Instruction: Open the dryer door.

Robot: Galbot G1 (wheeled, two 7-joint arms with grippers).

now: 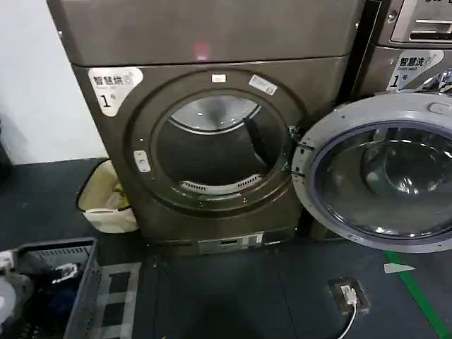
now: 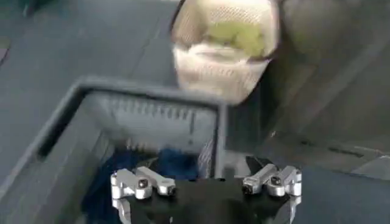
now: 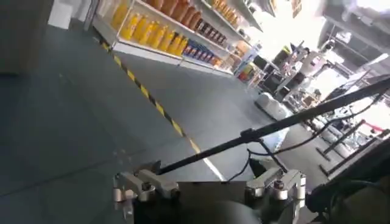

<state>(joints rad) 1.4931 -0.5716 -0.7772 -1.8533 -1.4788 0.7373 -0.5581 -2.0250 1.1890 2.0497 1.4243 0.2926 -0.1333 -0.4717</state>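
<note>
Left gripper (image 2: 206, 185): you see its metal fingers (image 2: 141, 182) spread wide apart, holding nothing.
Grey plastic crate (image 2: 91, 115): right below it, blue cloth (image 2: 173, 164) inside.
Cream mesh basket (image 2: 222, 64): beyond the crate, on dark floor (image 2: 73, 42).

The dark floor (image 1: 233, 296) carries the dryer (image 1: 212, 127). Beside it stand a cream basket (image 1: 106, 201) and a grey crate (image 1: 60, 286).

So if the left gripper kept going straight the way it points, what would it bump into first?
Probably the grey crate right ahead of the left gripper, or the blue laundry inside it. The white basket lies farther along that line. Depth is hard to judge, so this is a guess.
</note>
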